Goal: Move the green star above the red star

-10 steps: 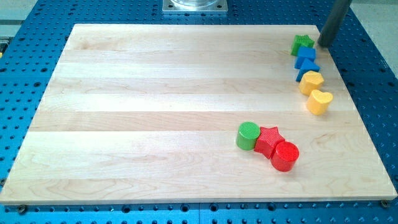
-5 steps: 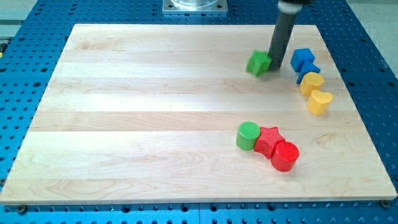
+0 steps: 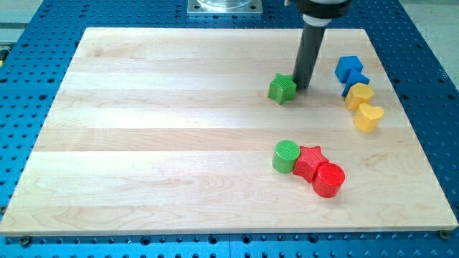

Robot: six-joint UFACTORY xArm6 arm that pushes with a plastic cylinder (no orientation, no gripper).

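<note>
The green star (image 3: 282, 88) lies on the wooden board, right of centre in the upper half. My tip (image 3: 301, 87) stands right against the star's right side. The red star (image 3: 310, 161) lies lower on the board, below and a little right of the green star. It sits between a green cylinder (image 3: 286, 155) on its left and a red cylinder (image 3: 329, 179) at its lower right, touching both.
Near the board's right edge stand a blue cube-like block (image 3: 348, 68), a second blue block (image 3: 358, 81) below it, and a yellow hexagon and a yellow heart. The board's (image 3: 143, 143) edge drops to a blue perforated table.
My tip swept from the view's top right leftwards and a bit down, pushing the green star out of the right-hand column to the left and down.
</note>
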